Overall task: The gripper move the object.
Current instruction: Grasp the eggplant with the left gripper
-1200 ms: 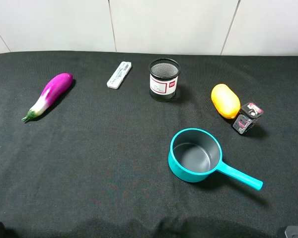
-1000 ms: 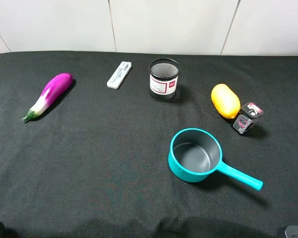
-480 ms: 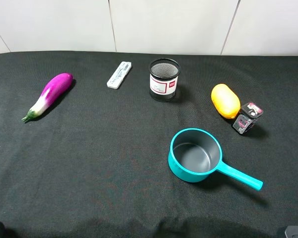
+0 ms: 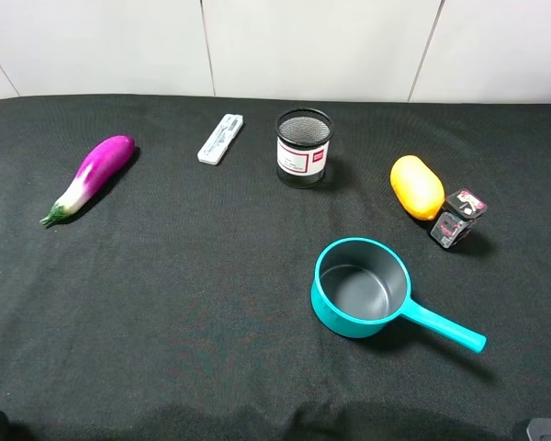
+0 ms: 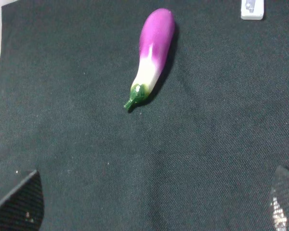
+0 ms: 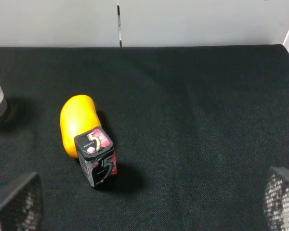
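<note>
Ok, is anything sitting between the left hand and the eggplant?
Nothing visible. In the left wrist view, only black cloth lies between the left hand and the eggplant. The white case sits beyond the eggplant, apart from it.

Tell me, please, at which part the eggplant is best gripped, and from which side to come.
Grip the eggplant at its middle, where purple fades to white, coming from above with the jaws across its width. It lies flat on the cloth with nothing close beside it. The stem end tapers thin and could slip; the middle likely balances best.
</note>
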Robot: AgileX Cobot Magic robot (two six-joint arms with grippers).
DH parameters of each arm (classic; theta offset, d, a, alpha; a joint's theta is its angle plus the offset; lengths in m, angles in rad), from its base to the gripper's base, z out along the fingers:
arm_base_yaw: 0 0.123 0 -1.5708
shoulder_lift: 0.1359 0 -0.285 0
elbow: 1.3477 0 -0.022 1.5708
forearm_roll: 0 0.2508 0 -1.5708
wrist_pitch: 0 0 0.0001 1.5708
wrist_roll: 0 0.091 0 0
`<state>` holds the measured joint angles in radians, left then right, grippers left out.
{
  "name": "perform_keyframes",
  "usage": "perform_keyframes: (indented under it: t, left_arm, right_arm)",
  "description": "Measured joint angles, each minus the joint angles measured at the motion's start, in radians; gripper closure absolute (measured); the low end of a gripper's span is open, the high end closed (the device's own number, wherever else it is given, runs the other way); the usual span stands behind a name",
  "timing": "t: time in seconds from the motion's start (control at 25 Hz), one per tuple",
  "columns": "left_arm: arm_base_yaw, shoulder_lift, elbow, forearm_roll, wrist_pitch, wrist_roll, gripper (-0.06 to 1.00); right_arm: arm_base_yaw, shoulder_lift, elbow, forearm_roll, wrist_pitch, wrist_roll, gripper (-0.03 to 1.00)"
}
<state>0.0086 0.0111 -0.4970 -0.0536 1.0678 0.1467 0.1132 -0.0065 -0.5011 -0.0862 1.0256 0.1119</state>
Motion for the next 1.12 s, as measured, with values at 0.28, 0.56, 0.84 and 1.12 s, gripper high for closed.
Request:
perform_keyframes:
  t: [0.28,0.56,0.84,1.12]
  left_arm:
    - [0.000,0.219,-0.060,0.004,0.016,-0.004,-0.05]
    - [0.000,0.469,-0.155,0.024,0.016,-0.004,-0.05]
    - [0.000,0.704,-0.284,0.072,0.016,-0.004,-0.05]
    - [0.000,0.911,-0.395,0.111,0.014,-0.003,-0.05]
  right_arm:
    - [0.000,0.000,0.000,0.000,0.000,0.000,0.27]
    - [0.000,0.000,0.000,0.000,0.000,0.000,0.27]
    - [0.000,0.000,0.000,0.000,0.000,0.000,0.27]
    - [0.000,0.000,0.000,0.000,0.000,0.000,0.27]
